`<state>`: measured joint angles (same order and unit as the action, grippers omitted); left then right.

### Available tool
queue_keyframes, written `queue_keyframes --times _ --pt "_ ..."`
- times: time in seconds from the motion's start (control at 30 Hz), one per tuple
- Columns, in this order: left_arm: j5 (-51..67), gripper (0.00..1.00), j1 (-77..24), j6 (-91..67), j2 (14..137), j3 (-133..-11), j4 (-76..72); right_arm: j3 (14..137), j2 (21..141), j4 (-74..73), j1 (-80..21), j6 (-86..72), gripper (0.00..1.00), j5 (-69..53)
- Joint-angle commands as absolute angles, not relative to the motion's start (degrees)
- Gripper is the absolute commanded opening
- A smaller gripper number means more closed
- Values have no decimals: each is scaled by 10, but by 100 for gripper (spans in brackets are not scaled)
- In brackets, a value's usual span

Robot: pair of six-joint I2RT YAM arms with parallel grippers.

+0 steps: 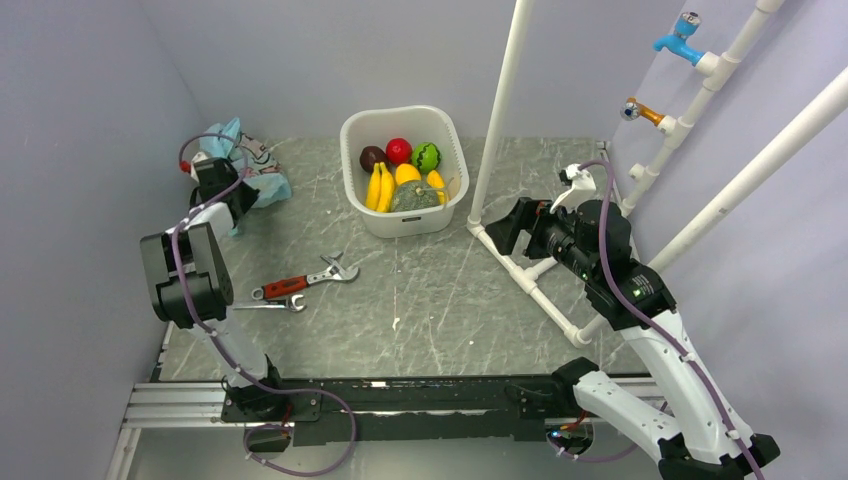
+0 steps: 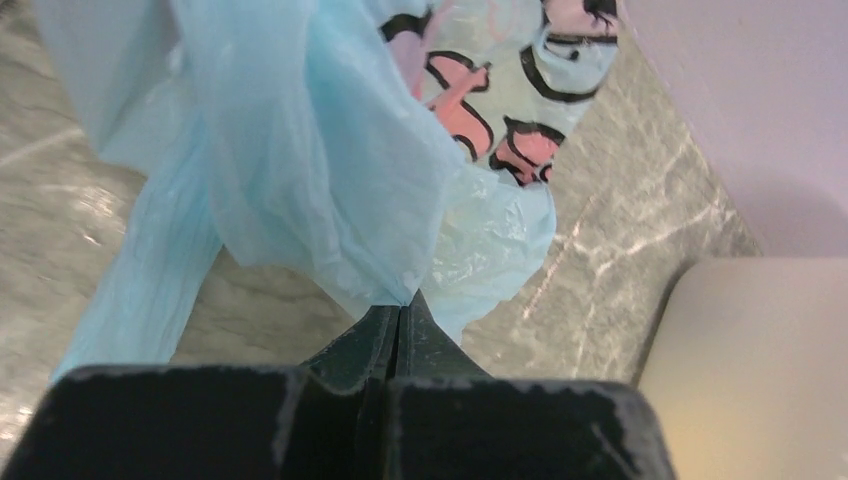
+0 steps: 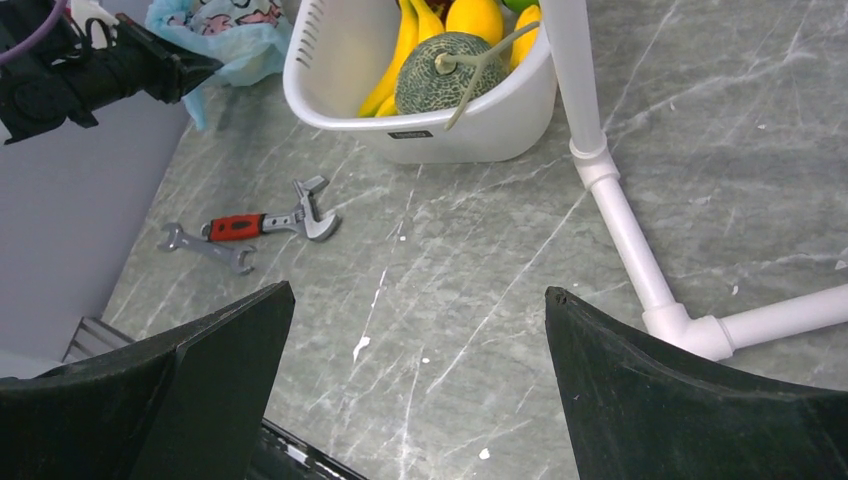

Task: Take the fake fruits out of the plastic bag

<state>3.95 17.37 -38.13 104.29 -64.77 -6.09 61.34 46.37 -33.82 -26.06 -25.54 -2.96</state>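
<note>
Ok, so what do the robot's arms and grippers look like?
The left arm and right arm mix white shells with black boxy joint housings, and a purple cable runs along each. The left gripper and right gripper have matt black wedge-shaped fingers, scuffed on the left one's edges.

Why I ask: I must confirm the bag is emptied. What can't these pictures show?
Plastic bag interior: left wrist view, its own folds, pinched in the left claw, hide it.
White basket, far half: right wrist view, cut off by the top edge.
Basket floor: top view, fake fruits cover it.
</note>
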Motion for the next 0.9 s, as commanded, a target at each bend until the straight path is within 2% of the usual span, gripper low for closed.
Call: queue_keyframes --times 0.0,0.13,0.4,0.43,0.47,0.53,0.57,0.6,0.87 --pt "15 0 139 -376 1012 -673 42 625 455 -340 -260 -253 100 -42" --pt "21 0 130 -406 989 -683 138 623 448 -343 -260 -243 100 -37" --pt "-16 2 60 -352 841 -595 184 608 430 -334 -259 -245 100 -50" --pt "-9 10 60 -362 823 -577 181 609 428 -335 -260 -245 100 -49" --pt "-6 25 61 -367 808 -567 185 607 425 -333 -260 -245 100 -51" --pt "-5 74 60 -374 790 -561 200 602 422 -324 -260 -243 100 -55" --pt "-6 95 60 -369 784 -567 208 603 422 -323 -259 -242 100 -57" --pt "-12 99 61 -361 781 -581 216 607 428 -328 -260 -238 100 -59" --pt "-173 99 87 -305 777 -646 215 626 445 -347 -260 -233 100 -58"
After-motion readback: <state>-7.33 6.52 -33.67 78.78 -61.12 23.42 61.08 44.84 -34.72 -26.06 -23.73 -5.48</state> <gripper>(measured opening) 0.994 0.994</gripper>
